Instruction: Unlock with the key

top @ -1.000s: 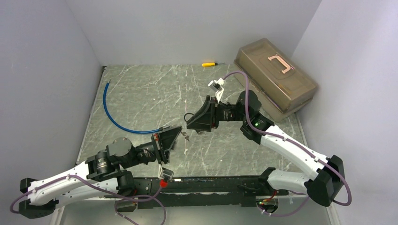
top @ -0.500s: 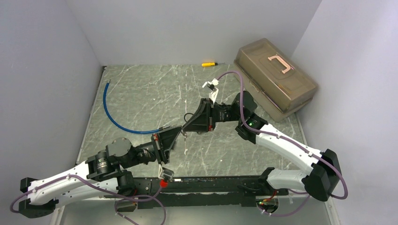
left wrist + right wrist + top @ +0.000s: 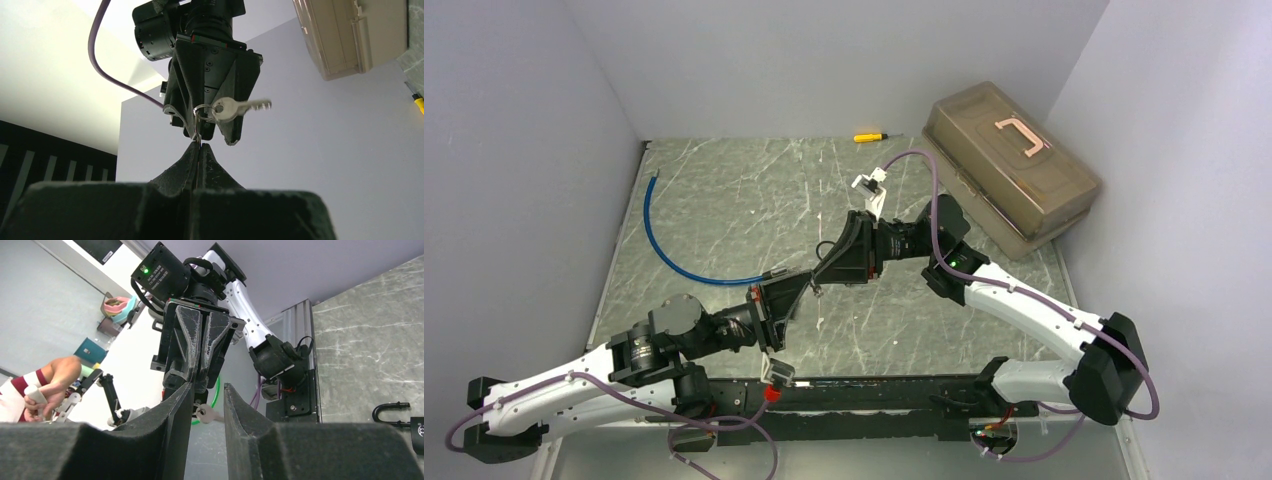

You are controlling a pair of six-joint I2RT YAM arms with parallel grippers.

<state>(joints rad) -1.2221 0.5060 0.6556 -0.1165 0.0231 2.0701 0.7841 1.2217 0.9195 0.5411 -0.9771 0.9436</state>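
Note:
My left gripper (image 3: 804, 285) is shut on a thin key ring (image 3: 198, 116), held above the table and pointing sideways. A small silver key (image 3: 234, 107) hangs from the ring and sticks out sideways. My right gripper (image 3: 822, 274) faces it tip to tip, open, with its two fingers on either side of the key (image 3: 207, 414) and not closed on it. In the left wrist view the right gripper (image 3: 209, 134) is just above my shut fingertips (image 3: 196, 150). A black padlock (image 3: 400, 412) with its shackle lies on the table at the lower right of the right wrist view.
A tan toolbox (image 3: 1014, 165) with a pink handle stands at the back right. A blue hose (image 3: 659, 240) curves over the left of the marbled table. A yellow screwdriver (image 3: 867, 136) lies at the back wall. Grey walls enclose three sides.
My right gripper has moved slightly left, closer to the left gripper, and its open fingers now flank the key. The left arm has barely moved.

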